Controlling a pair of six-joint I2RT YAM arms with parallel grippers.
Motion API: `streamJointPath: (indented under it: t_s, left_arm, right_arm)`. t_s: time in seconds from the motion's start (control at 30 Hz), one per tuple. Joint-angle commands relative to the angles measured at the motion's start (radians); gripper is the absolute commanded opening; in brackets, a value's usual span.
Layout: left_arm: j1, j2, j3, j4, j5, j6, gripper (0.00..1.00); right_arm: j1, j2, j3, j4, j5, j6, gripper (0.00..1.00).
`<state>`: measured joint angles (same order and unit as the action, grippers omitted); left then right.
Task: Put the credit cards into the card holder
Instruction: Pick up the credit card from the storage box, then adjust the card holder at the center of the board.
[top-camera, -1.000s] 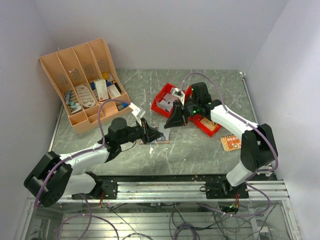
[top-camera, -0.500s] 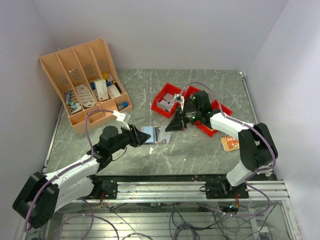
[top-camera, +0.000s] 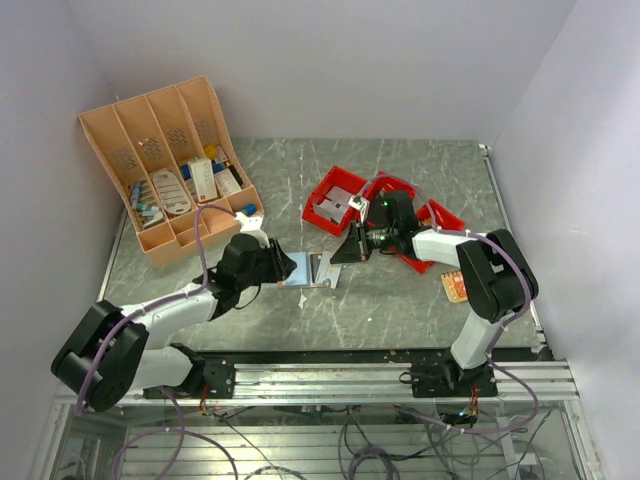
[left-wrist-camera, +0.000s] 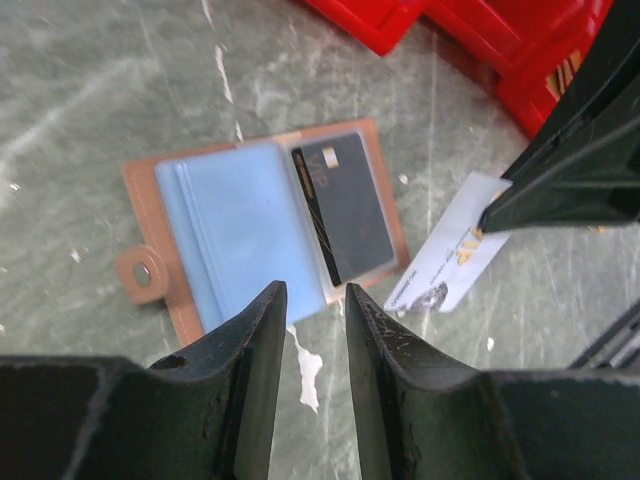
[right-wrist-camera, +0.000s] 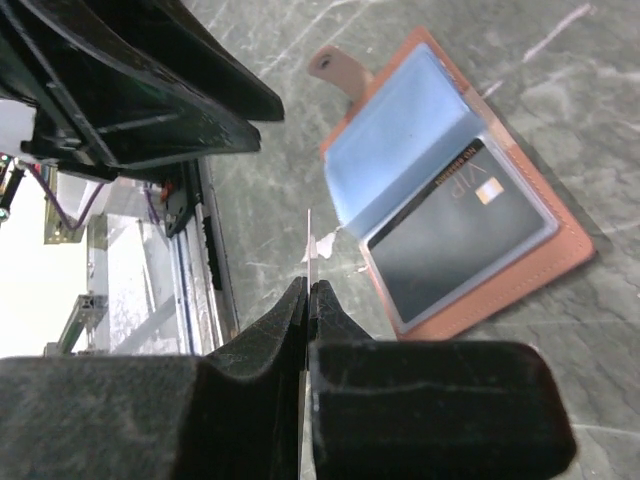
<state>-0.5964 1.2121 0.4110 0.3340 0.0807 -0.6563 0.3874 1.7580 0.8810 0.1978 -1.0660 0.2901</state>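
Note:
The card holder (top-camera: 312, 270) lies open on the table, tan with blue sleeves (left-wrist-camera: 230, 225). A black VIP card (left-wrist-camera: 345, 210) sits in its clear sleeve, as the right wrist view (right-wrist-camera: 455, 235) also shows. My left gripper (top-camera: 288, 267) is open and empty, its tips (left-wrist-camera: 315, 300) just short of the holder's near edge. My right gripper (top-camera: 338, 255) is shut on a white credit card (left-wrist-camera: 445, 262), seen edge-on in the right wrist view (right-wrist-camera: 309, 240). It holds the card just right of the holder (right-wrist-camera: 400, 140). An orange spiral notepad lies at the right.
Red trays (top-camera: 335, 205) with small items stand behind the right gripper. An orange-tan slotted rack (top-camera: 170, 170) stands at the back left. A white paint mark (left-wrist-camera: 305, 365) is on the table under the left fingers.
My left gripper drew back to the left off the card holder, then edged forward again, leaving it lying open. My right gripper came slightly nearer and lower with the white card.

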Motion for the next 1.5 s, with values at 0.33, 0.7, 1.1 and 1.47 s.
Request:
streamJointPath:
  t_s: [0.33,0.7,1.1,1.47]
  left_arm:
    - [-0.092,0.181,0.208,-0.191,-0.298,0.092,0.62]
    - [-0.09,0.305,0.258,-0.149,-0.269,0.172,0.68]
    - [-0.089,0.332,0.18,-0.163,-0.265,0.204,0.46]
    - [-0.09,0.353,0.157,-0.147,-0.208,0.23,0.25]
  right_arm:
    - [-0.01,0.078,-0.014,0.114,0.147,0.197,0.0]
    - [-0.01,0.112,-0.03,0.155,0.18,0.292,0.0]
    - [-0.009,0.133,-0.07,0.251,0.156,0.377,0.0]
    - [-0.008,0.145,-0.079,0.287,0.134,0.415,0.0]
